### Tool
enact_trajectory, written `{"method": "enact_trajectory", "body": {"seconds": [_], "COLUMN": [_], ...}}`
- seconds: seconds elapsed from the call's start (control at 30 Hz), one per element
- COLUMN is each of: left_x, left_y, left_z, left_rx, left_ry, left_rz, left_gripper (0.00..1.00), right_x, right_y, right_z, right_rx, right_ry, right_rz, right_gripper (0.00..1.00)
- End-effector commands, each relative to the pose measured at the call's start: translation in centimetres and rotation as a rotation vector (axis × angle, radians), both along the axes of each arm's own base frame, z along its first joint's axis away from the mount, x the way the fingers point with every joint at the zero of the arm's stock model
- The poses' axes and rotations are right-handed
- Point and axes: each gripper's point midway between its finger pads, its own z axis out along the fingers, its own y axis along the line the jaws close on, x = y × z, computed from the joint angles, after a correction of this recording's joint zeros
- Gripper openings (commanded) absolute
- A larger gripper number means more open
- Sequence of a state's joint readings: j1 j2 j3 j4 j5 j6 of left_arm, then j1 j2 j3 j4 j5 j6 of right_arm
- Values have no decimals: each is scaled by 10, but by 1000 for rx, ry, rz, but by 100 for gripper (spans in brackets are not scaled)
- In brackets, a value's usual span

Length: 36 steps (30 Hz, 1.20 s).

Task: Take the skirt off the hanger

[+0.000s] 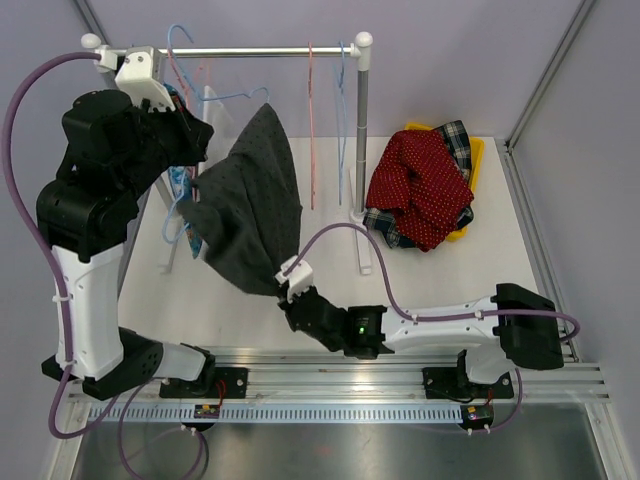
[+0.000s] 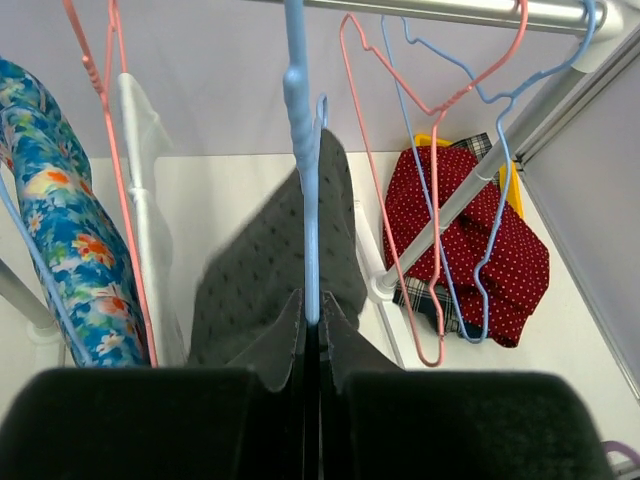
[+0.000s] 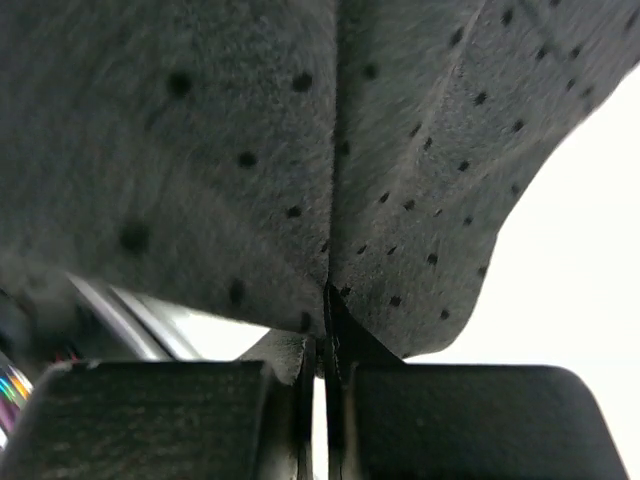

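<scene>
A dark grey skirt with black dots (image 1: 248, 200) hangs stretched from a light blue hanger (image 1: 215, 98) down toward the table front. My left gripper (image 1: 185, 125) is shut on the blue hanger (image 2: 303, 170), with the skirt (image 2: 270, 270) draped below it. My right gripper (image 1: 290, 285) is shut on the skirt's lower edge (image 3: 330, 180) and holds it near the table's front.
A clothes rail (image 1: 260, 50) on white posts spans the back, with empty pink (image 1: 311, 120) and blue (image 1: 343, 110) hangers. A blue floral garment (image 2: 55, 220) hangs at left. A yellow bin (image 1: 472, 165) with red dotted and plaid clothes (image 1: 420, 185) sits at right.
</scene>
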<state>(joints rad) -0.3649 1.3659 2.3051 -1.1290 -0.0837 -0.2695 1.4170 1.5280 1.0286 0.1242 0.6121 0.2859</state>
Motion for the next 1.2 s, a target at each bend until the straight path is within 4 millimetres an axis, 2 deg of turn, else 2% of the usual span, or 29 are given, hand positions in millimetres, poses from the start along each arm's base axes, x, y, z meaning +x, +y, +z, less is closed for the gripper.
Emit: {"method": "enact_trajectory", "body": {"seconds": [0.0,0.17,0.23,0.27,0.37,0.4,0.47,0.5,0.57,0.6,0.67,0.7,0.77,0.8,0.83,0.87,0.93,0.97,1.0,1.03,1.1,1.13,1.17], "left_x": [-1,1,2,3,5,4,4,0,3,4,3,4,5,6,7,10,13,14,18,19,24,25,27], "left_y": [11,11,12,12,16,18,19,20,20,20,20,19,17,16,15,13,9,8,6,6,4,4,3], "left_z": [81,84,79,76,65,62,58,57,45,43,31,30,22,21,19,16,11,9,5,4,-1,-1,-3], "left_rx": [-78,-74,-65,-57,-28,-22,-15,-14,0,1,8,6,5,-3,-4,-6,-16,-19,-19,-22,-19,-18,-14], "left_ry": [-287,-297,-284,-276,-250,-244,-235,-235,-205,-204,-182,-183,-168,-167,-161,-157,-144,-140,-132,-128,-117,-115,-110], "left_rz": [45,50,53,55,78,82,85,85,88,89,87,86,78,76,73,70,63,60,60,61,59,61,60], "left_gripper": [0,0,0,0,0,0,0,0,0,0,0,0,0,0,0,0,0,0,0,0,0,0,0], "right_x": [-29,-41,-43,-44,-44,-39,-41,-35,-32,-30,-28,-24,-21,-19,-17,-12,-6,-1,3,14,24,38,44], "right_y": [-22,-21,-20,-25,-39,-52,-67,-89,-117,-136,-162,-186,-203,-219,-227,-242,-252,-257,-262,-273,-279,-294,-295], "right_z": [-60,-72,-67,-68,-45,-29,-8,20,54,87,124,158,190,222,236,259,282,290,307,314,332,337,342], "right_rx": [-70,-117,-103,-126,-105,-92,-77,-53,-37,30,76,124,113,218,232,225,216,155,171,148,112,73,32], "right_ry": [126,115,108,104,50,18,-27,-79,-163,-176,-220,-244,-319,-321,-340,-381,-428,-481,-493,-513,-546,-562,-588], "right_rz": [-48,-42,-49,-53,-90,-129,-151,-204,-266,-281,-308,-316,-256,-262,-259,-284,-320,-335,-359,-412,-425,-505,-517], "right_gripper": [0,0,0,0,0,0,0,0,0,0,0,0,0,0,0,0,0,0,0,0,0,0,0]}}
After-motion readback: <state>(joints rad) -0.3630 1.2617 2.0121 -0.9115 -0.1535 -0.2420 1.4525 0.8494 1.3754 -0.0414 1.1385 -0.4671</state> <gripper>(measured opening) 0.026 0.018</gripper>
